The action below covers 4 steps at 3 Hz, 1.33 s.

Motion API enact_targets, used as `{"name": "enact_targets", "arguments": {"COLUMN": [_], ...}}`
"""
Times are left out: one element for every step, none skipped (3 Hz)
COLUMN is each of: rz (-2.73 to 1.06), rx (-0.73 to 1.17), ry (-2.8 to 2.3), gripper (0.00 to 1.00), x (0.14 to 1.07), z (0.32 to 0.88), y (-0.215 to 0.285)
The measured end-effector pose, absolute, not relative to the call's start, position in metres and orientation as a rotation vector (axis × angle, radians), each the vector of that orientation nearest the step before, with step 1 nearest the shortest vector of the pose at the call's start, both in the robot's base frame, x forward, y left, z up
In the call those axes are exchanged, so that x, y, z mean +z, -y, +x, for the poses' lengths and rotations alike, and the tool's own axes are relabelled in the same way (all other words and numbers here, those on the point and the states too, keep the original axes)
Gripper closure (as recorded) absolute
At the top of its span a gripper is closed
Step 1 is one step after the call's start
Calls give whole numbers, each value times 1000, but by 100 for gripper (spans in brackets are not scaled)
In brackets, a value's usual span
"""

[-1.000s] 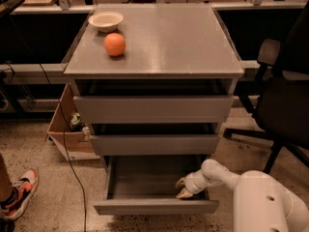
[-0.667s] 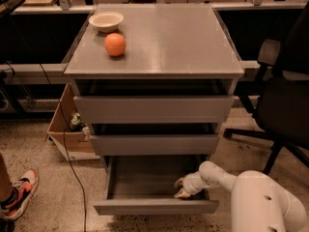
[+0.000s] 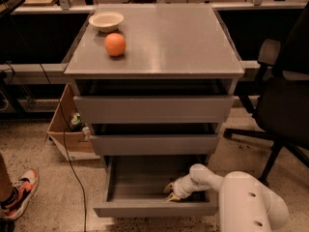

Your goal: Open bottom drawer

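The bottom drawer (image 3: 145,208) of the grey three-drawer cabinet stands pulled out towards me, its shallow grey tray interior (image 3: 140,180) showing and bare. My gripper (image 3: 170,191) reaches down from the white arm (image 3: 241,197) at the lower right. It sits inside the drawer at its right side, just behind the front panel. The two drawers above, the top one (image 3: 153,108) and the middle one (image 3: 154,144), are pushed in.
An orange ball (image 3: 115,44) and a white bowl (image 3: 106,21) sit on the cabinet top at its back left. A black office chair (image 3: 282,100) stands to the right. A cardboard box (image 3: 65,129) and a cable lie left, and a shoe (image 3: 17,195) at the far left.
The arm has shifted slightly left and the gripper sits a little nearer the drawer's front. The drawer stands out about as far as before.
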State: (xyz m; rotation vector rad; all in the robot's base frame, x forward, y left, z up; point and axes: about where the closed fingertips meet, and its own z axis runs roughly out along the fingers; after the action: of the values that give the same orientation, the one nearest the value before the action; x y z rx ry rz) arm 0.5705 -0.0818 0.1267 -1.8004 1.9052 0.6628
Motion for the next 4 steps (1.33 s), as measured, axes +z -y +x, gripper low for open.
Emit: {"name": "enact_targets", "arguments": {"rz": [-1840, -1841, -1841, -1842], "rx": [722, 722, 723, 726], "ry": [-1870, -1870, -1870, -1864], "gripper": [54, 27, 0, 0], "x": [132, 132, 132, 137], "z": [558, 558, 558, 556], "y": [59, 59, 59, 61]}}
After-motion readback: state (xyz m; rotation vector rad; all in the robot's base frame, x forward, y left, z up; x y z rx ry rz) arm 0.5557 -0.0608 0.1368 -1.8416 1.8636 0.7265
